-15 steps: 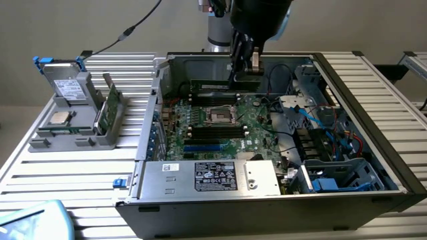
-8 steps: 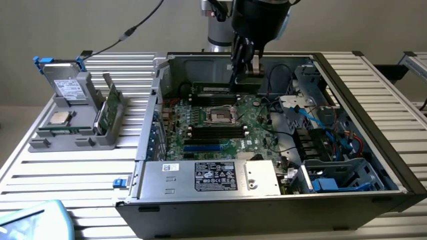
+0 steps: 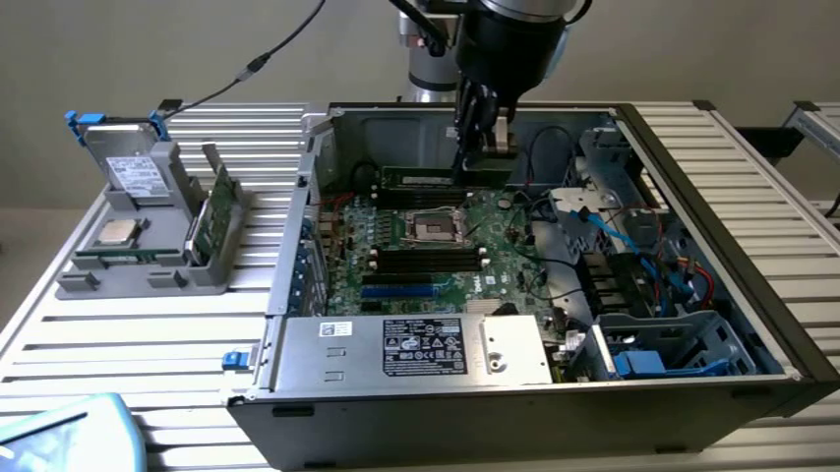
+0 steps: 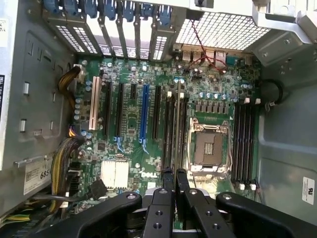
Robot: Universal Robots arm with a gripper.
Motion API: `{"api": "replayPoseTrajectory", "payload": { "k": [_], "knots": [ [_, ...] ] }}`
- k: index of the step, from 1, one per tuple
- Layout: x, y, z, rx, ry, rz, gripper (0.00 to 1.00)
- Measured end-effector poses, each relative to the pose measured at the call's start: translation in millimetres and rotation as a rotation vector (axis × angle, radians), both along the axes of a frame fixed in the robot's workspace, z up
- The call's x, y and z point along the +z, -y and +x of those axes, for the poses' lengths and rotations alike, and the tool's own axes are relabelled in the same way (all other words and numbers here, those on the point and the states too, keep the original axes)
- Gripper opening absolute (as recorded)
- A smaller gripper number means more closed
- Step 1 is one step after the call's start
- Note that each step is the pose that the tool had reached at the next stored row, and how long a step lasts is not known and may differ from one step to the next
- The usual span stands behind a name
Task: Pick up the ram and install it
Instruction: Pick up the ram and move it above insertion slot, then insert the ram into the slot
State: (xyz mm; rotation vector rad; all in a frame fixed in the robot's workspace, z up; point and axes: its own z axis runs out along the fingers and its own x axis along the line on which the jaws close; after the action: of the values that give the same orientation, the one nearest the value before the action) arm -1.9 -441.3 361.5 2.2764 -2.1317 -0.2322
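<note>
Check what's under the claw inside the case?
Motherboard, CPU socket and slots show. The claw, shut on the ram, hangs over slots beside the socket; the slot beneath the ram is covered.

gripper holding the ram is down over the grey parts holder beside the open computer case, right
Not quite. The gripper with the ram is down inside the open computer case, over the motherboard, not over the grey parts holder, which sits beside the case toward the exterior view's left. The exterior view shows it.
</note>
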Motion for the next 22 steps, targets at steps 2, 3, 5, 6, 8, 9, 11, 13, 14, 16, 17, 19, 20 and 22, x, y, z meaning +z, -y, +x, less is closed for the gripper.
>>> {"api": "replayPoseTrajectory", "payload": {
  "k": [2, 3, 5, 6, 8, 9, 11, 13, 14, 16, 17, 19, 20, 22],
  "knots": [
    [-1.7, -2.1, 0.0, 0.000, 0.0034, 0.0000, 0.13],
    [-2.5, -3.2, 0.0, -0.001, 0.0053, 0.0000, 0.13],
    [-4.2, -5.0, 0.0, -0.002, 0.0086, -0.0001, 0.13],
    [-5.3, -5.5, 0.0, -0.003, 0.0102, 0.0001, 0.13],
    [-7.2, -6.2, -0.1, -0.006, 0.0135, -0.0001, 0.13],
    [-7.9, -6.6, -0.2, -0.007, 0.0152, -0.0003, 0.13],
    [-8.0, -6.6, -0.1, -0.007, 0.0154, -0.0003, 0.13],
    [-8.0, -6.7, -0.2, -0.007, 0.0154, -0.0003, 0.13],
    [-8.0, -6.7, -0.2, -0.007, 0.0154, -0.0003, 0.13],
    [-8.0, -6.7, -0.2, -0.007, 0.0154, -0.0003, 0.13],
    [-8.0, -6.7, -0.2, -0.007, 0.0154, -0.0004, 0.13],
    [-8.0, -6.6, -0.2, -0.007, 0.0153, -0.0004, 0.13],
    [-8.0, -6.7, -0.2, -0.007, 0.0154, -0.0003, 0.13],
    [-8.0, -6.7, -0.2, -0.007, 0.0154, -0.0003, 0.13]
  ]
}}
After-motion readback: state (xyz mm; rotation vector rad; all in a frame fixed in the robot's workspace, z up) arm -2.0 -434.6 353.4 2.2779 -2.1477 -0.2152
